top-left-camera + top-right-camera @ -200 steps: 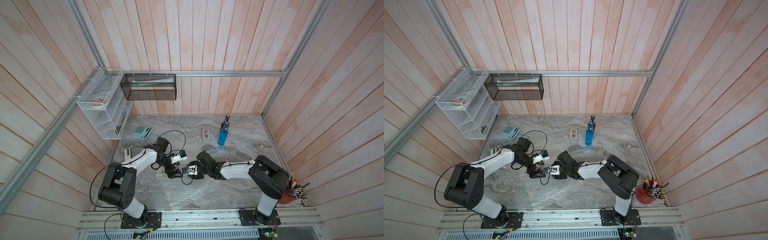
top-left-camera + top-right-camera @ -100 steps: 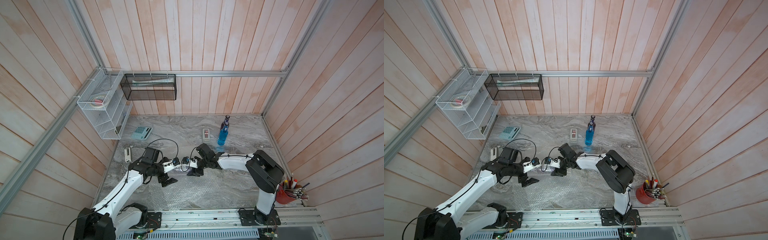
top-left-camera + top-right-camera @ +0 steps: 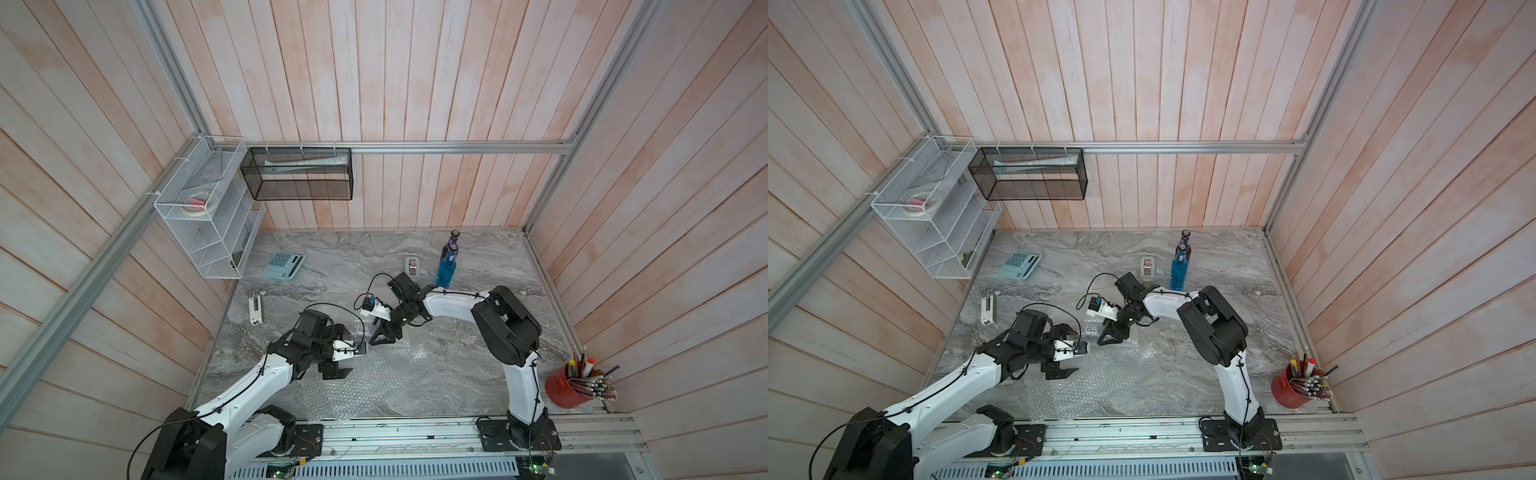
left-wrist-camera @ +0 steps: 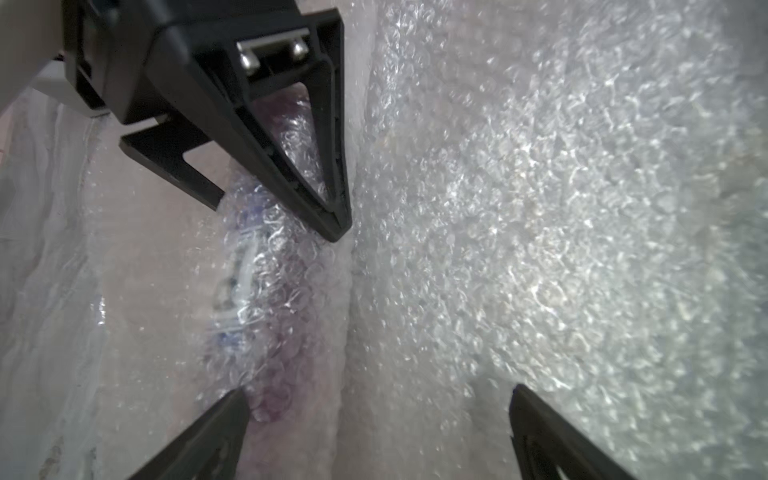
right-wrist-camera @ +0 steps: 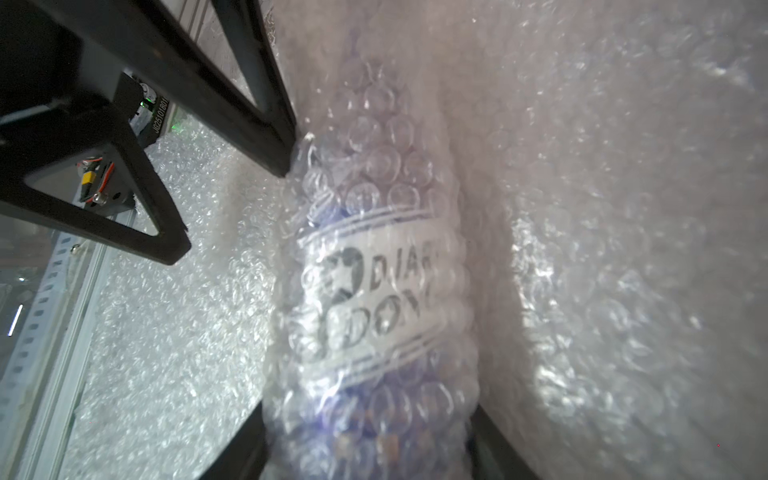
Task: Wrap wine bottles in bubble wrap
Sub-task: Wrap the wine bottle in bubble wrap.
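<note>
Three slim dark-capped glass bottles. White-labelled purple bottle point(image 5: 370, 299) lies mid-table, rolled in clear bubble wrap point(image 4: 540, 208); right gripper point(image 5: 368, 419) clamped round it. Blue bottle point(image 3: 446, 270) and plain purple bottle point(image 3: 451, 245) upright at back. Left gripper point(image 4: 380, 390) jaws wide apart.

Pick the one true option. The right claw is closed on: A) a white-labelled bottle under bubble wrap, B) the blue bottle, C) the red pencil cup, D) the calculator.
A: in the right wrist view the right claw has a finger on each side of the white-labelled bottle, which is covered by bubble wrap.
</note>
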### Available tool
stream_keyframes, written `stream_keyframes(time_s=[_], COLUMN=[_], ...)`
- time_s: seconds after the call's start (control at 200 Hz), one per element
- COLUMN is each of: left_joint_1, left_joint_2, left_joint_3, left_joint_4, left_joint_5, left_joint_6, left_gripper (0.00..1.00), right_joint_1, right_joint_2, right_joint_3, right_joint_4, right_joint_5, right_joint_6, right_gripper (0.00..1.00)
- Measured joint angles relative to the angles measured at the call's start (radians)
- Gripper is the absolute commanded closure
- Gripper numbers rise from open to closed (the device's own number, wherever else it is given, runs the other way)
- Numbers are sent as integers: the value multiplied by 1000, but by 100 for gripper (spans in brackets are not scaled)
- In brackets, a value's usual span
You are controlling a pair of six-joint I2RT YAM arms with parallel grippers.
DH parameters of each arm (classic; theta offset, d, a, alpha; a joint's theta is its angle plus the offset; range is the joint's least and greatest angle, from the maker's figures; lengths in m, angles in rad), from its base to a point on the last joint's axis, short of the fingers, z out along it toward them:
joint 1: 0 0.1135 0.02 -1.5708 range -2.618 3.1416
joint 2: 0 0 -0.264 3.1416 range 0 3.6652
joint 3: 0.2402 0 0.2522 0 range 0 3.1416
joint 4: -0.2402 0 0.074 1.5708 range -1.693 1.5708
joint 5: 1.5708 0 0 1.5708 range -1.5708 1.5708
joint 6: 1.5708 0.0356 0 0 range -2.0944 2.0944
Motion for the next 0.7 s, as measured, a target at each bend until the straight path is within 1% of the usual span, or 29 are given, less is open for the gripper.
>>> stream_keyframes(time_s=[0.12,0.225,0.355,0.41,0.495,0.7], left_joint_1=[-13,-18,-20,-24,-30,-38], left_joint_2=[19,69,131,155,182,219], left_joint_3=[0,0,11,20,32,47], left_joint_4=[69,111,162,178,198,206], left_joint_5=[-14,-31,-51,-70,-104,-161], left_joint_6=[27,49,68,72,83,110], left_gripper=[1,5,13,18,22,25], right_joint_1=[0,1,0,0,1,1], right_joint_2=[3,5,16,17,19,32], right_joint_3=[4,10,27,30,40,70], right_joint_4=[-16,-33,-57,-63,-85,-141], right_joint_5=[-14,-20,-27,-28,-29,-35], right_joint_6=[-8,-11,-13,-14,-22,-40], right_gripper=[60,60,60,60,60,60])
